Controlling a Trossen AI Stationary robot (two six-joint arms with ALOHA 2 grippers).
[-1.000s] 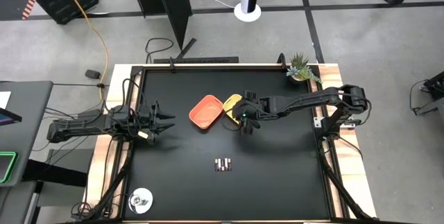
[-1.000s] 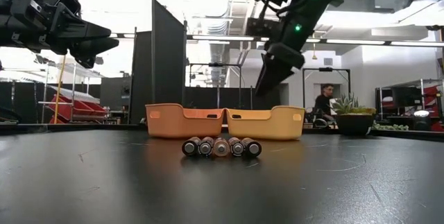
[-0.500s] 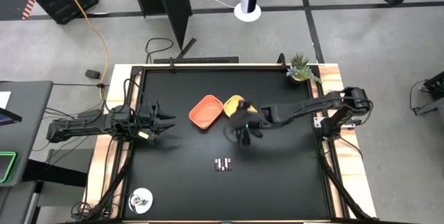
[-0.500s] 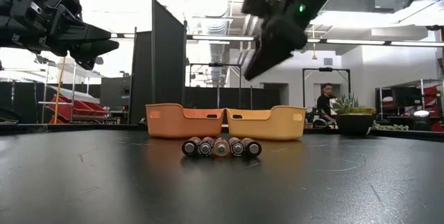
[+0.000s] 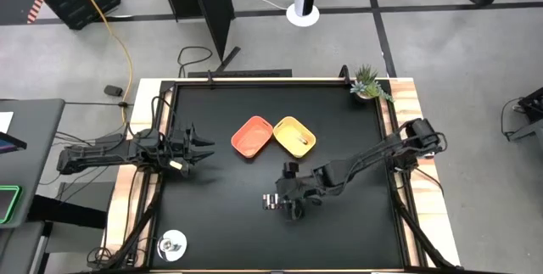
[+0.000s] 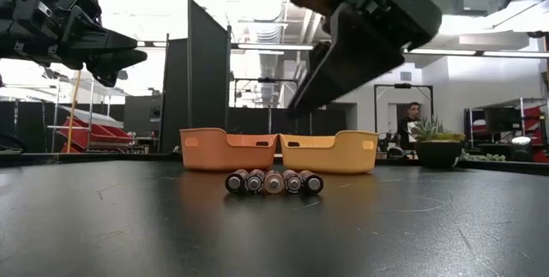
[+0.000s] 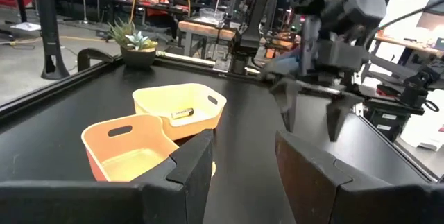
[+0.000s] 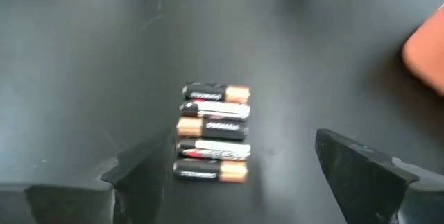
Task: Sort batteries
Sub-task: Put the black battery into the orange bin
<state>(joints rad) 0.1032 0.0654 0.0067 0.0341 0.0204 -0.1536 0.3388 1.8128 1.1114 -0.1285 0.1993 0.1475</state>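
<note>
Hovering with its fingers spread and empty, the right gripper hangs just above five batteries lying side by side in a touching row on the black table. A sixth battery lies in the yellow tray, which touches the orange tray. The left gripper waits open, well apart.

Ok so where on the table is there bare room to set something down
Bare black table lies between the trays and the plant, and between the left gripper and the batteries. It is crowded at the batteries, where the open right gripper hovers, and around the orange tray and yellow tray.
</note>
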